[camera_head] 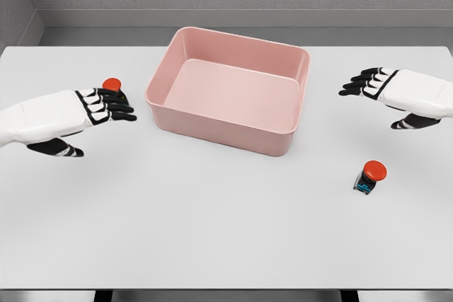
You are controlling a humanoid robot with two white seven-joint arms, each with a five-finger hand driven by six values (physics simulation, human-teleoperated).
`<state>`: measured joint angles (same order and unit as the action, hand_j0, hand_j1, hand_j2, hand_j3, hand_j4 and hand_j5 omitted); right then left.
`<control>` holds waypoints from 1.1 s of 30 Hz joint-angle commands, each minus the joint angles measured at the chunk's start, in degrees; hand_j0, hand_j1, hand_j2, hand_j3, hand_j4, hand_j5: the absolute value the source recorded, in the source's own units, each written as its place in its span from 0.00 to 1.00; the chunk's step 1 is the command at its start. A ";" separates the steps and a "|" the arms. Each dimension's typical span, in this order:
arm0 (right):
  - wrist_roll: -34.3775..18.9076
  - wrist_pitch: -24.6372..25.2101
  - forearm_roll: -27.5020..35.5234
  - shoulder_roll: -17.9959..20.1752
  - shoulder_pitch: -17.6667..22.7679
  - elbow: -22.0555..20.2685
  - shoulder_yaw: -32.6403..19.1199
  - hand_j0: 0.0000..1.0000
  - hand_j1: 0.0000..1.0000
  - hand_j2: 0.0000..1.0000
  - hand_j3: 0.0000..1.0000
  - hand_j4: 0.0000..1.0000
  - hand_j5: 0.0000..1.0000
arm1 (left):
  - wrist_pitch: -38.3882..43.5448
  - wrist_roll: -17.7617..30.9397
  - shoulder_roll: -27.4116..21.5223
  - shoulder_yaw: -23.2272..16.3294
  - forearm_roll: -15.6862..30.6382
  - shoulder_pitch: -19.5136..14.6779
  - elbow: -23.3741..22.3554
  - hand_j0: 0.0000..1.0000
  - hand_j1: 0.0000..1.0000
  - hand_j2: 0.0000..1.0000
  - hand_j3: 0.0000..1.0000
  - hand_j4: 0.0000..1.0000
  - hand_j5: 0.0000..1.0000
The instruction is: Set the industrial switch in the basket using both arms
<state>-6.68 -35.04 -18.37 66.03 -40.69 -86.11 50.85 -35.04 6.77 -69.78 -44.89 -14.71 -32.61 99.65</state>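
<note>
A pink rectangular basket (291, 137) sits at the middle back of the white table, with nothing in it. One industrial switch (111, 85), with a red button top, shows just behind the fingers of my left hand (113, 106), mostly hidden by them. That hand is spread flat, holding nothing. A second switch (370, 176), red button on a dark body with blue marks, stands at the right front. My right hand (368, 83) hovers behind and above it, fingers extended toward the basket, holding nothing.
The white table (212, 231) reaches to the front edge of the view. A grey wall and floor lie beyond its far edge.
</note>
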 commanded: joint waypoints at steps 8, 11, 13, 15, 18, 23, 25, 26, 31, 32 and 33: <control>0.01 0.04 -2.63 2.17 1.32 0.42 0.39 1.00 1.00 1.00 1.00 1.00 1.00 | 0.04 0.17 0.43 -3.80 0.30 -8.96 -10.44 1.00 1.00 1.00 1.00 1.00 1.00; -1.05 0.04 -2.98 3.23 4.13 0.33 0.48 1.00 1.00 1.00 1.00 1.00 1.00 | 4.80 17.21 8.24 -6.35 0.74 -13.88 -12.02 1.00 1.00 1.00 1.00 1.00 1.00; -1.05 0.04 -2.98 3.23 5.80 -0.02 0.48 1.00 1.00 1.00 1.00 1.00 1.00 | 7.17 20.91 12.29 -6.35 0.38 -14.50 -12.38 1.00 1.00 1.00 1.00 1.00 1.00; -1.05 0.04 -2.98 3.58 5.89 -0.02 2.14 1.00 1.00 1.00 1.00 1.00 1.00 | 10.68 20.74 12.91 -6.17 0.65 -15.11 -12.38 1.00 1.00 1.00 1.00 1.00 1.00; -1.14 0.04 -2.98 5.16 6.06 -1.43 3.46 1.00 1.00 1.00 1.00 1.00 1.00 | 13.06 19.77 13.88 -5.91 0.82 -15.64 -12.46 1.00 1.00 1.00 1.00 1.00 1.00; -1.14 0.04 -2.98 6.04 7.21 -3.80 3.38 1.00 1.00 1.00 1.00 1.00 1.00 | 13.59 19.68 16.78 -5.91 0.56 -17.40 -17.82 1.00 1.00 1.00 1.00 1.00 1.00; -1.14 0.04 -2.98 6.13 7.21 -4.85 3.20 1.00 1.00 1.00 1.00 1.00 1.00 | 15.26 19.68 18.53 -5.91 0.21 -17.93 -19.49 1.00 1.00 1.00 1.00 1.00 1.00; -1.14 0.04 -2.98 6.13 7.29 -5.21 3.47 1.00 1.00 1.00 1.00 1.00 1.00 | 15.26 19.68 19.24 -6.09 0.03 -17.93 -19.84 1.00 1.00 1.00 1.00 1.00 1.00; -1.14 0.04 -2.98 6.31 7.38 -7.67 3.55 1.00 1.00 1.00 1.00 1.00 1.00 | 15.26 19.68 23.90 -6.26 -6.21 -18.01 -25.91 1.00 1.00 1.00 1.00 1.00 1.00; -1.14 0.04 -2.98 6.22 7.47 -7.93 3.64 1.00 1.00 1.00 1.00 1.00 1.00 | 15.17 19.68 24.51 -6.35 -6.82 -17.93 -27.14 1.00 1.00 1.00 1.00 1.00 1.00; -1.05 0.04 -2.98 6.22 8.08 -8.54 3.55 1.00 1.00 1.00 1.00 1.00 1.00 | 15.17 19.68 25.13 -6.44 -6.91 -17.84 -27.14 1.00 1.00 1.00 1.00 1.00 1.00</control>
<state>-7.81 -35.04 -21.70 72.18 -32.35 -93.56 54.48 -20.01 26.48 -46.07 -51.28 -20.33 -50.36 74.09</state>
